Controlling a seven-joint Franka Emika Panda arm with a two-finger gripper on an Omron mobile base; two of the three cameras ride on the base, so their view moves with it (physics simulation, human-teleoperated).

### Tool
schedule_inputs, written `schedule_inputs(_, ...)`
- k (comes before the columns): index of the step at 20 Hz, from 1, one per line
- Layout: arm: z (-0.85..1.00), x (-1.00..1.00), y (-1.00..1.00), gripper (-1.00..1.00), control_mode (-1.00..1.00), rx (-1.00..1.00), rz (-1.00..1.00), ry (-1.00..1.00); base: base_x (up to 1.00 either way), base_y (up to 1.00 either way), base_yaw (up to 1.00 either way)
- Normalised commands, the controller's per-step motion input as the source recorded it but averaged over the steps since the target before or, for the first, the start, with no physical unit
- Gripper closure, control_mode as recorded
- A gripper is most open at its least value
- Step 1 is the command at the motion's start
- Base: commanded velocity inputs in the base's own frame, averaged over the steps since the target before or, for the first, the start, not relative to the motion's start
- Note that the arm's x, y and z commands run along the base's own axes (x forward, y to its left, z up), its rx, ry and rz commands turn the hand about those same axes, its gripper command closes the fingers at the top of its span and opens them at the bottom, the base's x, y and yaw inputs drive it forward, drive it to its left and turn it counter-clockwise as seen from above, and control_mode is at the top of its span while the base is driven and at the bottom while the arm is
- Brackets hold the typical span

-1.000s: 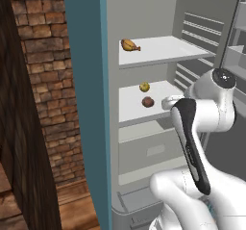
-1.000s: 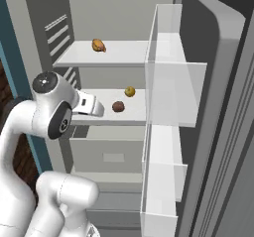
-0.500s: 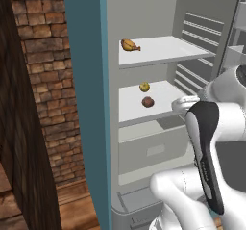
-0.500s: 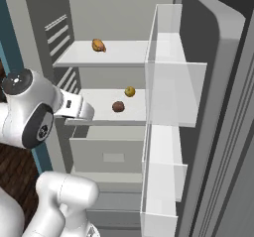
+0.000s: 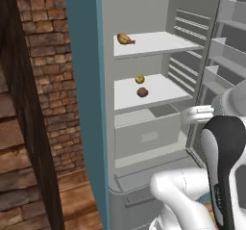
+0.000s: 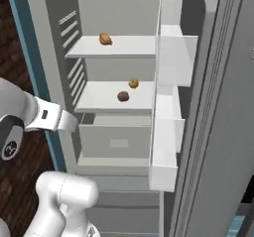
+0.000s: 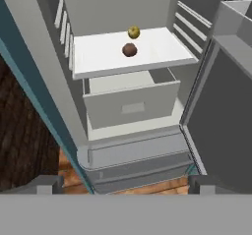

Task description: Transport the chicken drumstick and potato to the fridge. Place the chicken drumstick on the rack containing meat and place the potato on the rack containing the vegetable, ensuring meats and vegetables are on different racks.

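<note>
The fridge stands open. Its higher white rack bears the orange-yellow meat. The lower rack carries the yellow vegetable, and the round brown potato lies just in front of it, close but apart. The hand view shows the potato and vegetable far ahead. My gripper is open and empty, drawn back from the lower rack over the fridge's base. From the left base camera the gripper hangs beside the drawer. The chicken drumstick is out of the hand view.
A half-open white drawer sits under the lower rack. The open door with its white bins stands on the right. A brick wall is left of the fridge, with wooden floor below.
The arm has pulled back from the lower rack, away from the potato, jaws still wide. The whole picture has shifted slightly, so the base has moved a little.
</note>
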Motion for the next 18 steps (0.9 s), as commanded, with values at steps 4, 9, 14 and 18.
schedule_inputs(4,0.00,0.00,0.00,-1.00,1.00,0.00,0.00,0.00,-1.00,0.05,0.00)
schedule_inputs(9,0.00,0.00,0.00,-1.00,1.00,0.00,0.00,0.00,-1.00,0.23,0.00)
schedule_inputs(14,0.00,0.00,0.00,-1.00,1.00,0.00,0.00,0.00,-1.00,0.37,0.00)
schedule_inputs(18,0.00,0.00,0.00,-1.00,1.00,0.00,0.00,0.00,-0.97,0.15,-0.26)
